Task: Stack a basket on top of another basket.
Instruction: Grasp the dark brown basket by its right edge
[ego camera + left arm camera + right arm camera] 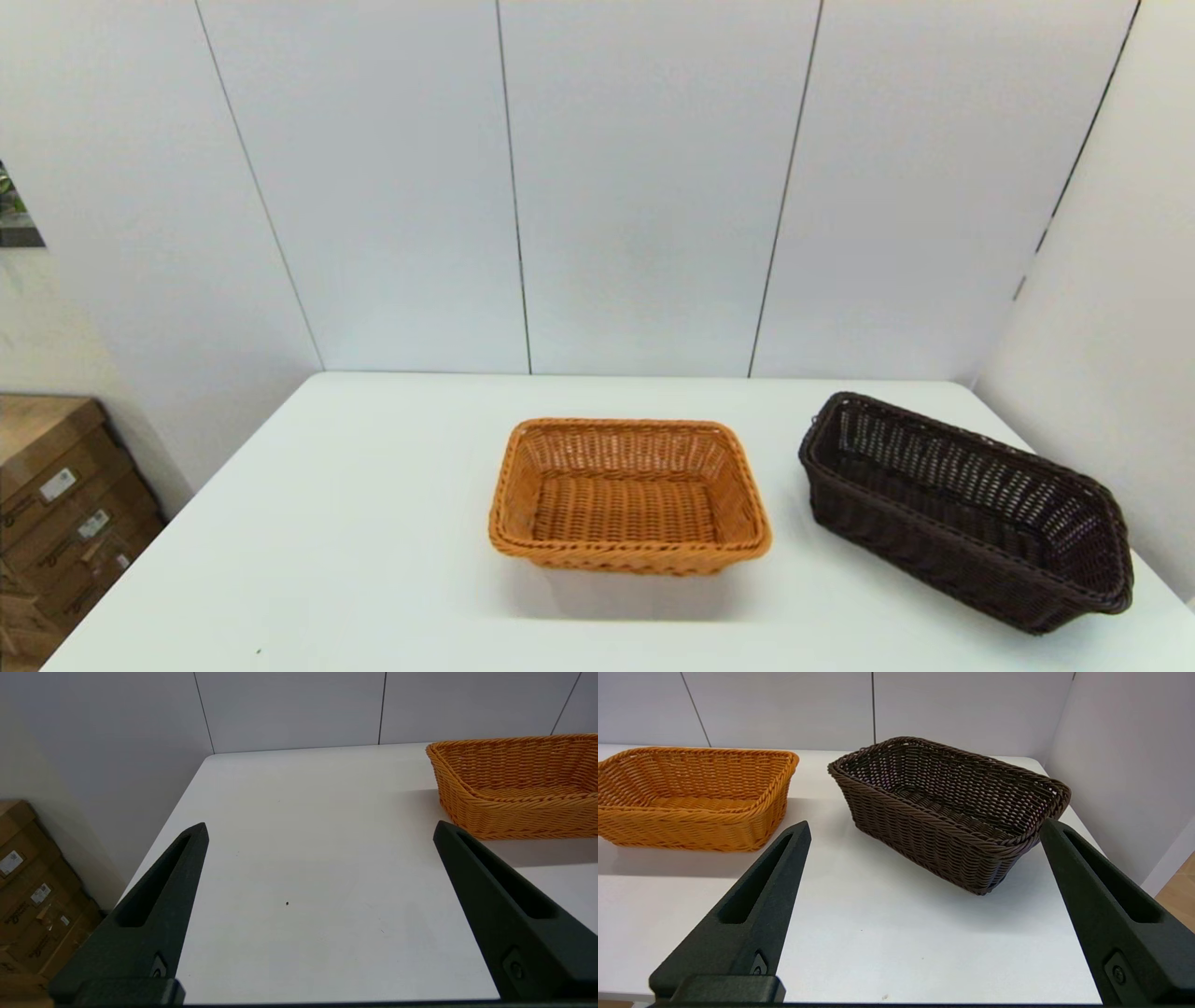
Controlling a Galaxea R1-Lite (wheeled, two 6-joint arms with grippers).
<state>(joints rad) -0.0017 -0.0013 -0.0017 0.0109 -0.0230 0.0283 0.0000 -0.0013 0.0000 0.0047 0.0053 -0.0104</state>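
One basket [962, 509] is dark brown woven wicker; the other basket [630, 495] is orange-tan with a braided rim. The surface [355, 523] is white.

The white worktop [373, 523] carries the orange-tan basket [629, 495] at its middle and the dark brown basket [962, 509] apart at its right.

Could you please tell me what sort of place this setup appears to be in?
Probably a lab or test workspace rather than a home: a bare white table boxed in by plain grey wall panels, with taped cardboard boxes stacked on the floor beside it.
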